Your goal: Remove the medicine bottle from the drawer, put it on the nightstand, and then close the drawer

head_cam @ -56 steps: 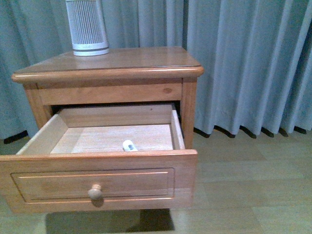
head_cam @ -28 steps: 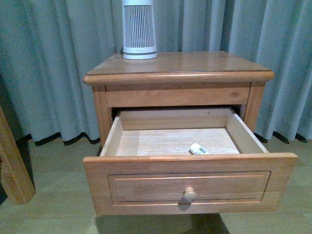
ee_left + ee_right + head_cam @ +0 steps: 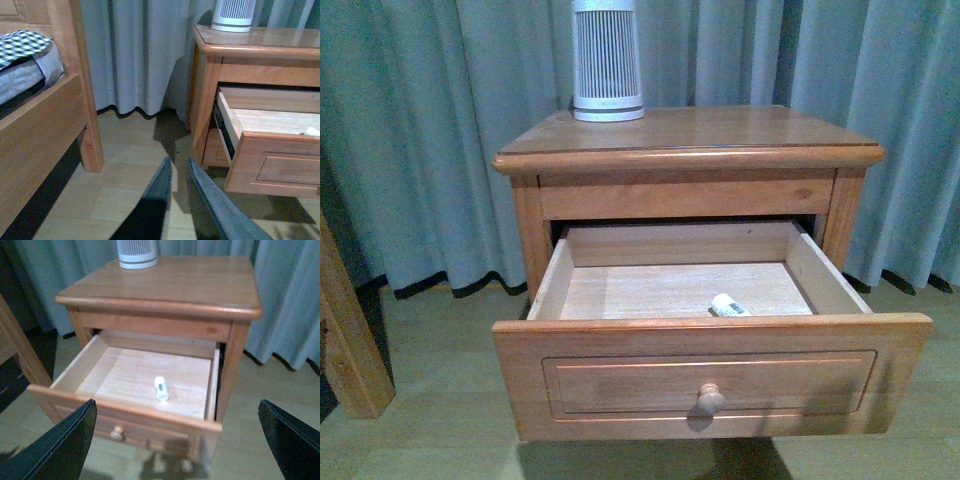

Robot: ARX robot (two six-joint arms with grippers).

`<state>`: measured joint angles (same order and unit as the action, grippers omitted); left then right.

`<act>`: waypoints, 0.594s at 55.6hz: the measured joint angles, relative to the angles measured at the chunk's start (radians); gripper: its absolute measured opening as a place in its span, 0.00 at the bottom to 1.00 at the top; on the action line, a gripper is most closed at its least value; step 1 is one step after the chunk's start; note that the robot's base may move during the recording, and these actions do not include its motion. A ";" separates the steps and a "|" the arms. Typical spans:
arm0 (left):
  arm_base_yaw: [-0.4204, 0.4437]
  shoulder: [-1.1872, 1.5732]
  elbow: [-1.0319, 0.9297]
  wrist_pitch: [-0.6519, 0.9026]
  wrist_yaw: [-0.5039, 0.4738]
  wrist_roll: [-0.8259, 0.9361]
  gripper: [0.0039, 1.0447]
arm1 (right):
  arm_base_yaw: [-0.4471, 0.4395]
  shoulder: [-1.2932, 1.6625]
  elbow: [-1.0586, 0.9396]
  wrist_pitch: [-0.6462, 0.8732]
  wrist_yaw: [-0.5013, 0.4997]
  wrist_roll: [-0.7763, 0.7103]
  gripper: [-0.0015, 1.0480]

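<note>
Wooden drawer [image 3: 710, 370] stands pulled out. Our right hand [image 3: 176, 401] hangs over it, fingers wide apart; our left hand [image 3: 180, 162], nearly together and empty, is low beside it. Inside, only the bottle [image 3: 160, 388] lies on its side, just behind the front panel. Beyond, a ribbed cylinder [image 3: 607, 60] stands on the nightstand [image 3: 720, 135] surface.

A home bedroom: a wooden nightstand [image 3: 720, 128] stands against floor-length grey-blue curtains [image 3: 430, 130], a wooden bed frame [image 3: 40, 125] with checked bedding [image 3: 20, 42] to its left, on pale plank flooring [image 3: 130, 150].
</note>
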<state>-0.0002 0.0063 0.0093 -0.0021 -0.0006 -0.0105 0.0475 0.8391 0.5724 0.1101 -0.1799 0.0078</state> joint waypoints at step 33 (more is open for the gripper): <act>0.000 0.000 0.000 0.000 0.000 0.002 0.94 | 0.175 1.320 0.910 -0.036 0.169 -0.092 0.93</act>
<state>-0.0002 0.0063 0.0093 -0.0021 -0.0006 -0.0090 0.2230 2.1593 1.4826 0.0742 -0.0113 -0.0837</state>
